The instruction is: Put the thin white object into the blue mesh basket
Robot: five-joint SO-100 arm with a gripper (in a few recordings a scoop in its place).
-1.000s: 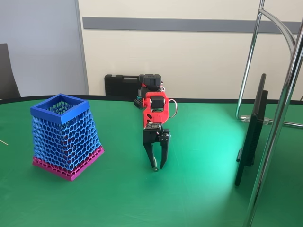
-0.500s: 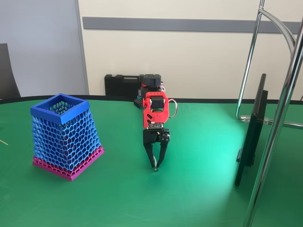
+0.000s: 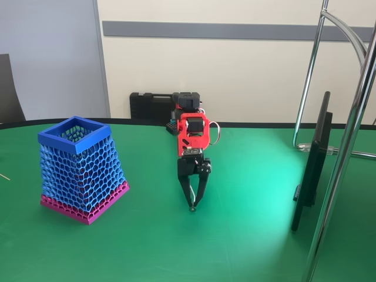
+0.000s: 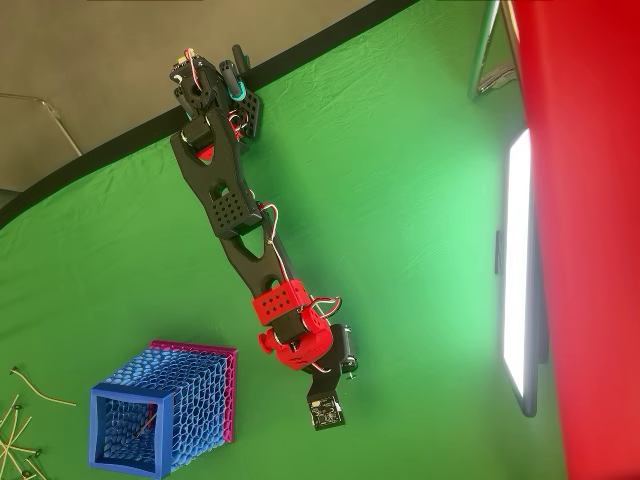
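The green table [image 3: 247, 235] fills the lower 2 thirds of the fixed view. On it, at the left of the frame, stands the blue mesh basket [image 3: 81, 170], upright on its magenta base band; in the overhead view it sits at the lower left [image 4: 165, 420]. The red and black arm [image 4: 235, 215] reaches from the upper left of the overhead view down toward the bottom centre. In the fixed view, the gripper [image 3: 192, 204] slants down at the frame's centre, well apart from the basket and to its right. Its 2 fingers converge to almost nothing at the tips, pinching a small dark round tip just above the cloth. This looks like the end of the thin white object [image 3: 192, 207], and its white length can be made out between the fingers.
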